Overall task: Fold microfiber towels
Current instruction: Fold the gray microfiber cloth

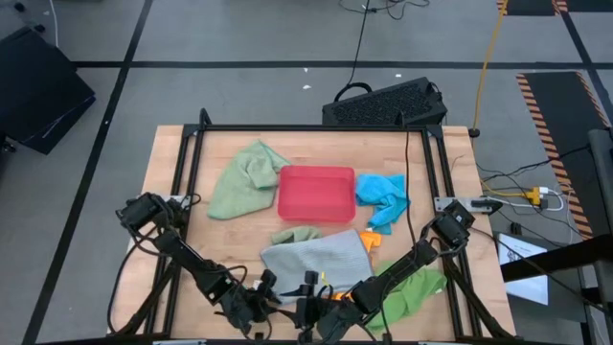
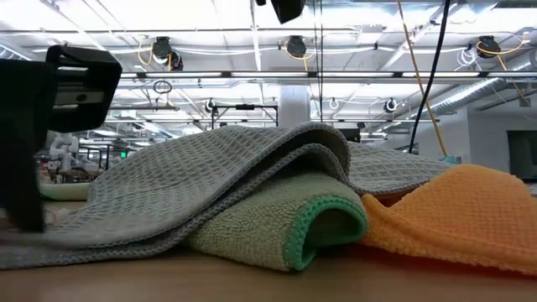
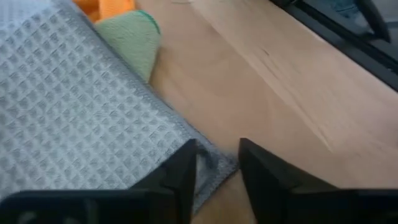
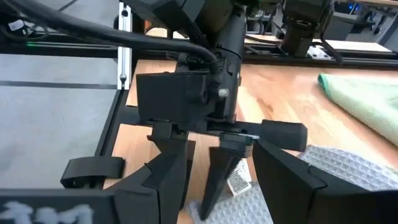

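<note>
We are holding our left gripper [image 3: 216,177] low at the grey-blue towel [image 1: 316,259], its fingers a little apart with the towel's corner lying between them. Our right gripper [image 4: 217,180] is hovering just beside it, fingers apart and holding nothing. Just past the towel's far edge, a sage green towel [image 2: 285,222] and the orange towel [image 2: 457,214] are lying.

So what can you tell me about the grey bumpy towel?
The grey-blue towel is soft waffle-weave cloth, lying rumpled and partly folded at the table's near edge. It drapes over a sage green towel, with the orange towel tucked beside it. A small white label shows at one corner. The left hand sits at that corner with fingers either side of its edge, and the right hand waits close by.
</note>
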